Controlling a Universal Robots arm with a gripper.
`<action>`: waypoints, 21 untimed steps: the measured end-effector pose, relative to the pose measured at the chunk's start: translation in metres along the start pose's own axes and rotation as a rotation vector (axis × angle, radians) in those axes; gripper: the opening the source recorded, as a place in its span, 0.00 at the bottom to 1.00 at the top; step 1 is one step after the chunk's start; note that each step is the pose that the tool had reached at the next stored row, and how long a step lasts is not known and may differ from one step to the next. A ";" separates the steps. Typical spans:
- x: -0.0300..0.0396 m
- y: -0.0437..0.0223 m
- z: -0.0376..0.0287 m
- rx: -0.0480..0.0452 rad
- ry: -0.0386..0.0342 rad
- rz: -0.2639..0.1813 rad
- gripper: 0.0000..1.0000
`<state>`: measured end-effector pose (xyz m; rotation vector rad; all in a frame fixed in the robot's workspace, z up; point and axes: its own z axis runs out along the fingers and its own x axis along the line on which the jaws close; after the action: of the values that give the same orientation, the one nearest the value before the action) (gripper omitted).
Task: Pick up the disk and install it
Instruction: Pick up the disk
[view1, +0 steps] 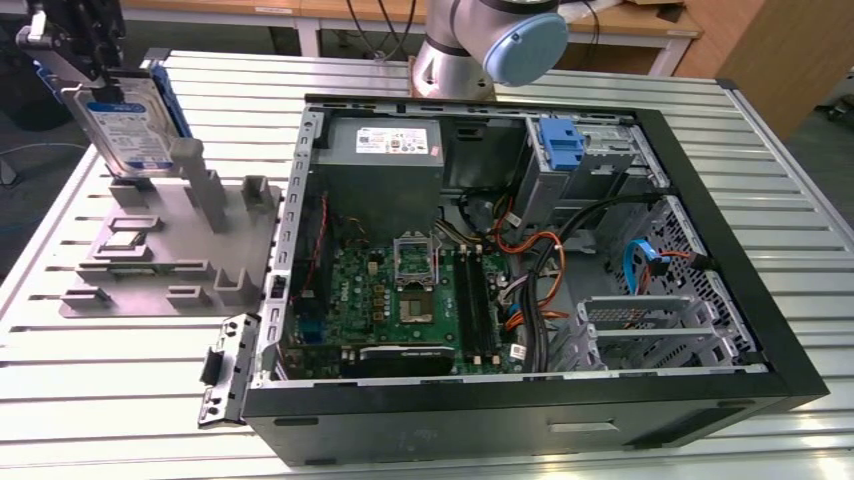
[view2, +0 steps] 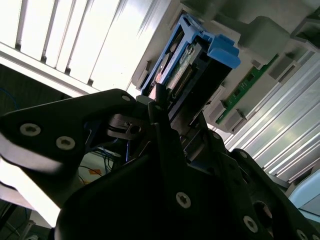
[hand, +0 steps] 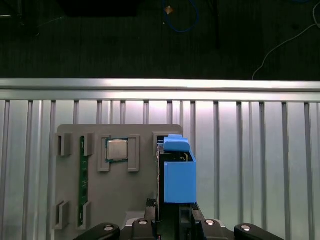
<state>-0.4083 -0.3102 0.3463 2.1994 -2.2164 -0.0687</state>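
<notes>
The disk (view1: 127, 130) stands upright on edge at the exterior view's far left, its white-and-blue label facing out and a blue bracket along its side. My gripper (view1: 100, 80) is shut on its upper end. The disk's lower edge sits among the upright posts of the grey fixture (view1: 160, 250); I cannot tell whether it still rests in its slot. In the first wrist view the disk (hand: 177, 175) appears edge-on with its blue bracket, just beyond the fingers (hand: 150, 220). In the second wrist view the disk (view2: 195, 65) runs out from between the black fingers (view2: 162, 125).
An open black computer case (view1: 787, 370) lies on the slatted aluminium table (view1: 120, 400), with a motherboard (view1: 400, 290), grey power supply (view1: 387, 145), a blue-fronted drive bay (view1: 563, 145) and cables. The fixture also holds a processor (hand: 116, 149) and a memory stick (hand: 83, 175). The arm's base (view1: 481, 50) stands behind the case.
</notes>
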 end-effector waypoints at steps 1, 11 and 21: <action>0.0000 0.0000 -0.0004 -0.0001 0.0001 0.000 0.35; 0.0000 0.0001 -0.0023 -0.0002 0.0001 0.000 0.35; -0.0002 0.0003 -0.0082 -0.0001 0.0001 0.000 0.35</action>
<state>-0.4083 -0.3102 0.3545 2.1993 -2.2163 -0.0688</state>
